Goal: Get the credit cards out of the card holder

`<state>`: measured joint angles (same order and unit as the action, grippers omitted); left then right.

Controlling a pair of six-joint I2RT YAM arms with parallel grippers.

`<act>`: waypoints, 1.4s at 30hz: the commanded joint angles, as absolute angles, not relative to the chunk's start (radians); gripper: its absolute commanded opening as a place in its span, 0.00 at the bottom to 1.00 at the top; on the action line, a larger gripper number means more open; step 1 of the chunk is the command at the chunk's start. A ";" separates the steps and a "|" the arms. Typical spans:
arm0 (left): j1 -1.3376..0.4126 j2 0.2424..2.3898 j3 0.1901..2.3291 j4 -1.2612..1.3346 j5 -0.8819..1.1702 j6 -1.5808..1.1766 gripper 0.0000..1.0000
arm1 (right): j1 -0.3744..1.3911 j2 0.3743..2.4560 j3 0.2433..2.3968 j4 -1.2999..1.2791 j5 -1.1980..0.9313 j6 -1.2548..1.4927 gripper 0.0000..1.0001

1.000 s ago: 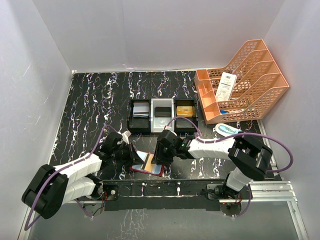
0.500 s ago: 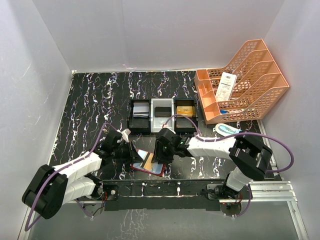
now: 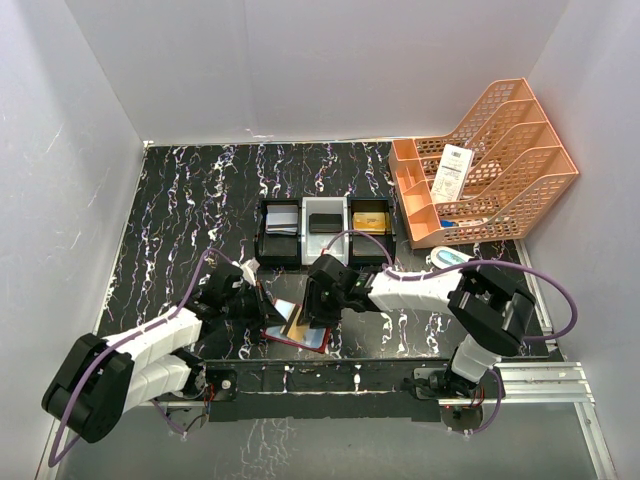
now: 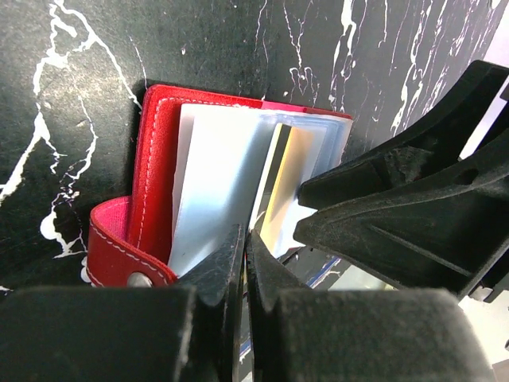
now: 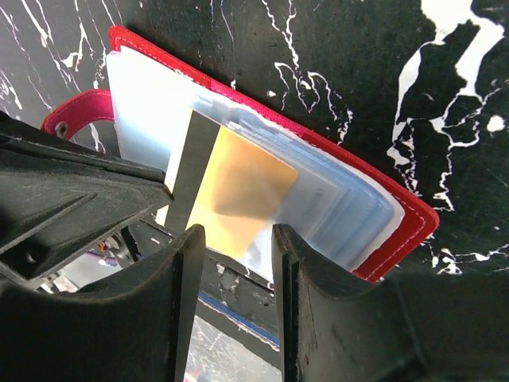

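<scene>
inside 1 red card holder point(image 4: 155, 159): 1 orange-gold card point(image 5: 238, 187) vis.

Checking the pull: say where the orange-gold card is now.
Right wrist view, centre: the orange-gold card pokes from the open red card holder, its free end at the fingertips of the left gripper, near the table edge.

Right tool point(image 5: 236, 259) has shifted slightly left over the wallet point(image 4: 155, 159). Left tool point(image 4: 244, 247) has stayed nearly in place. From above, orange card point(image 5: 238, 191) shows narrower.
</scene>
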<state>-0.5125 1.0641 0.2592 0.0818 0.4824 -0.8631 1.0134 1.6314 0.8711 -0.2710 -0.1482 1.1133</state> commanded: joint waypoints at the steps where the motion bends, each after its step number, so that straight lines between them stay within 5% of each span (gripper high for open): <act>1: -0.507 1.044 0.243 0.088 0.496 -0.870 0.00 | 1.012 1.630 0.825 -0.232 -0.137 1.148 0.38; 15: -0.507 1.144 0.197 0.267 0.596 -0.927 0.25 | 1.011 1.658 0.790 -0.199 -0.137 1.155 0.37; 25: -0.507 1.189 0.187 0.299 0.614 -0.927 0.22 | 1.009 1.669 0.785 -0.192 -0.138 1.152 0.36; 32: -0.507 1.181 0.184 0.313 0.626 -0.932 0.00 | 1.007 1.669 0.785 -0.196 -0.136 1.150 0.36; 42: -0.506 0.998 0.263 0.001 0.439 -0.860 0.00 | 0.992 1.625 0.795 -0.210 -0.127 1.113 0.37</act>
<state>-0.5091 1.0821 0.2157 0.1795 0.5495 -0.9062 0.9993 1.6295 0.8188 -0.1680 -0.1833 1.1587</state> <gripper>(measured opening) 0.017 0.360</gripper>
